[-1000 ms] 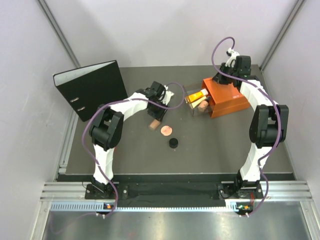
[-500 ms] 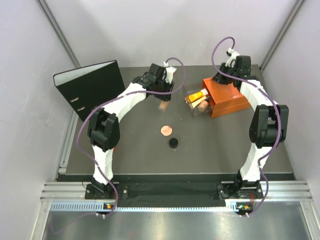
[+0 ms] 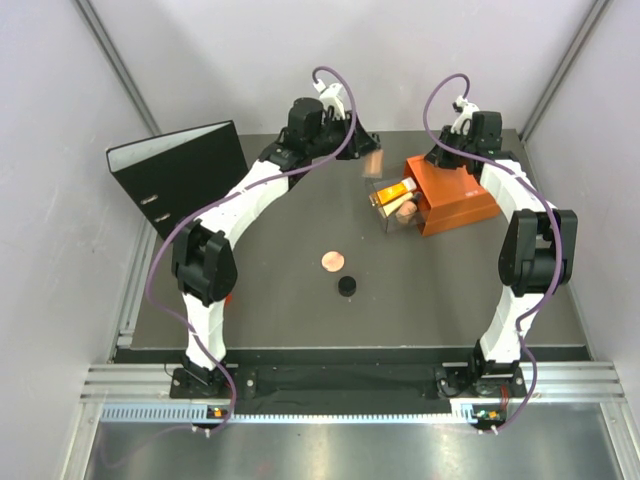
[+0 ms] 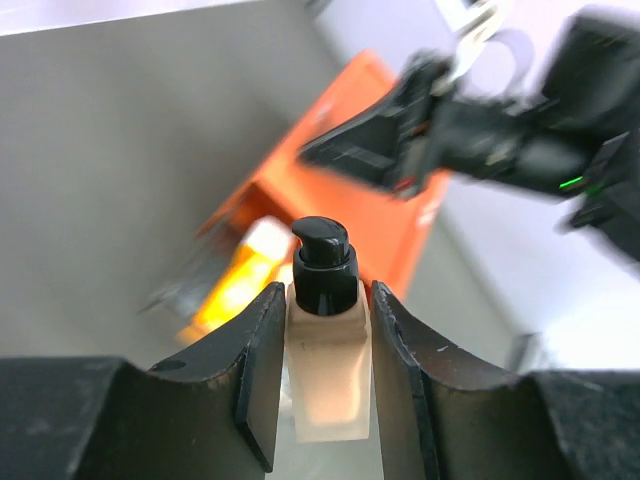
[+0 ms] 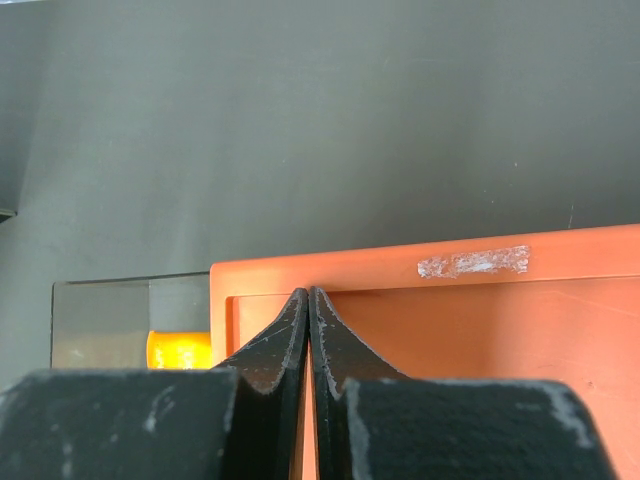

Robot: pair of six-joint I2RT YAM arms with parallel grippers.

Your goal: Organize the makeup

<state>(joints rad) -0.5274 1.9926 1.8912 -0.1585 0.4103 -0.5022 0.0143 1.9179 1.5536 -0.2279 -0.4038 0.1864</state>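
- The left claw (image 4: 327,300) is clamping a cream bottle (image 4: 328,385). One finger is pressing on each flat side of the body, just under the black pump cap (image 4: 322,265), and the bottle is standing upright between them.
- The left claw is hanging above the desk (image 3: 260,290), and the bottle is resting on nothing else.
- Ahead of the left claw and lower down, an orange box (image 3: 455,195) is lying with a clear drawer (image 3: 383,215) pulled out of it. An orange-yellow tube (image 3: 393,193) is already lying in that drawer. Small pinkish items are lying next to it, too small to name.
- The right claw (image 5: 308,300) is showing its fingers drawn together with nothing between them. It is sitting over the box's rim, with the drawer just ahead of it. Whether it is pressing on the box cannot be told.
- Well behind and below the left claw, a round pink-tan compact (image 3: 332,262) and a small black jar (image 3: 346,286) are lying on the desk near each other but not touching.
- Handling, as a judgement: the bottle is looking rigid and smooth-walled, probably glass or hard plastic, so it is likely to be a little heavy for its size and slippery. Its flat body sides are giving the safest hold. The narrower pump cap is probably the wrong place to squeeze.
- The compact and jar are looking low, stiff and light. Each is probably best pinched across its width from above.
- Stage, as a judgement: the bottle is apparently heading for the drawer, and the two round pieces are waiting.
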